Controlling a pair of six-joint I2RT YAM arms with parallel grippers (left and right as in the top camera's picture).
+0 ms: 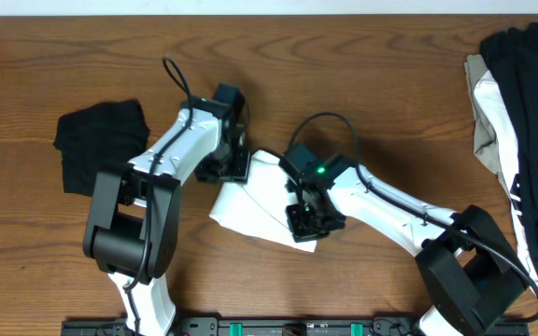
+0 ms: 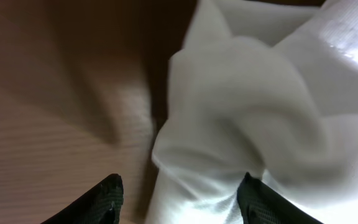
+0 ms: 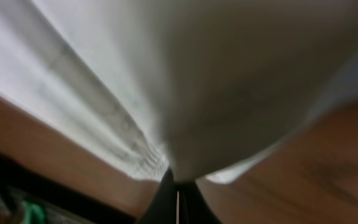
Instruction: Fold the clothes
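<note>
Two end effectors, both mine, are on the white garment, which lies partly folded near the centre of the surface in the overhead view, a bit toward 6 o'clock.

My left end effector sits at the garment's 11 o'clock corner. In the left wrist cam its fingertips stand wide apart w/ bunched white cloth rising between and beyond them toward 1 o'clock. Bare wood shows at 9 o'clock. No pinch there: the left is spread, cloth just lying in the gap.

My right end effector is at the garment's 4 o'clock edge. In the right wrist cam the fingers meet in a narrow dark point at 6 o'clock, clamped on a fold of the white cloth, which fans up and out from the pinch and fills most of the frame. Wood shows at 4 o'clock. That view is blurred, so no seam detail.

Other clothes: a black garment, folded into a compact block, lies at 9 o'clock, well apart from the white one. A loose pile of black, white and beige fabric lies along the 3 o'clock edge, also well apart.
</note>
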